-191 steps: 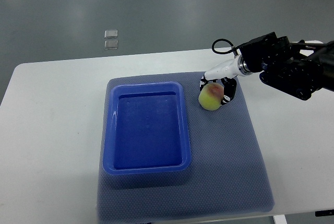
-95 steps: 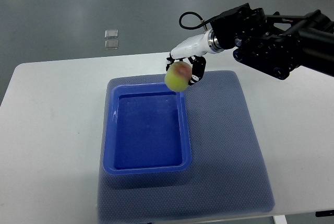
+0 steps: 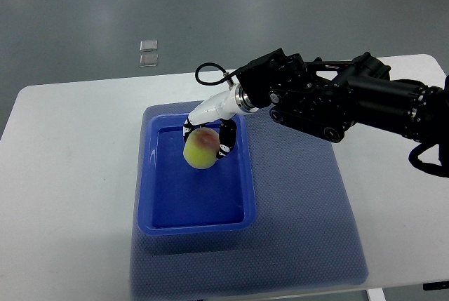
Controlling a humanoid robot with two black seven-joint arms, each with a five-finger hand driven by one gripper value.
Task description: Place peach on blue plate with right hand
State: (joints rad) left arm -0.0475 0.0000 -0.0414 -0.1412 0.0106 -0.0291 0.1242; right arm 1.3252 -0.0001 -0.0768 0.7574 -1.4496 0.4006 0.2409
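Top view shows my right robot hand [image 3: 208, 141] clasping the round yellow-green peach [image 3: 200, 150] above the deep blue plastic plate [image 3: 196, 222]; I should lower gently before letting go.

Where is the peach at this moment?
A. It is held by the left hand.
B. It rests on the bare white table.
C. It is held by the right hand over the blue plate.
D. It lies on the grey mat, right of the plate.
C: the right hand grips the peach above the inside of the blue plate.

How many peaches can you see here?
1. The peach is held in the right hand over the far part of the blue plate. None seem hidden.
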